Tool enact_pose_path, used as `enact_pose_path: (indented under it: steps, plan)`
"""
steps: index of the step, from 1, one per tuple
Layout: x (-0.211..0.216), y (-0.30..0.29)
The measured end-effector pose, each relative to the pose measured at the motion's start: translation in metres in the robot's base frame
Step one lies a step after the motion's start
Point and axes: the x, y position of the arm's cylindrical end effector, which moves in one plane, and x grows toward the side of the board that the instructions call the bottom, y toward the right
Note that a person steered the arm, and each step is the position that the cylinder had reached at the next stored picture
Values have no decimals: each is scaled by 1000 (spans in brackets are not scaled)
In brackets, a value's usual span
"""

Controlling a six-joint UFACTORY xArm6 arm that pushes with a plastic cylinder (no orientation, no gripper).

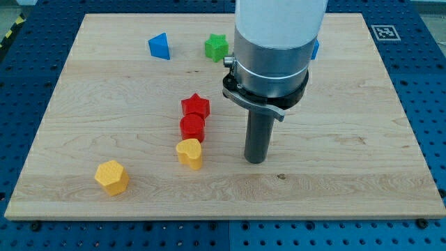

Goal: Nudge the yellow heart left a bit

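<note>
Camera view: our tip (256, 160) stands to the view's right of the yellow heart (189, 153), apart from it.

We carry no fingers, only a bare rod holding nothing. The yellow heart lies on the table (348, 139), touching the red cylinder (192, 127) above it, with the red star (196, 106) beyond. We judge this right-side position suits a leftward push toward the yellow hexagon (112, 176).

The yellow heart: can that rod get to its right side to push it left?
Probably yes. My tip sits to the right of the yellow heart, apart from it, with only bare board between. The red cylinder lies above the heart, off that path.
</note>
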Motion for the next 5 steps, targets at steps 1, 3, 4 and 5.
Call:
enact_pose_path:
  steps: [1,3,4,5]
  plan:
    - [0,-16]
    - [0,-47]
    - [0,-65]
    - [0,-84]
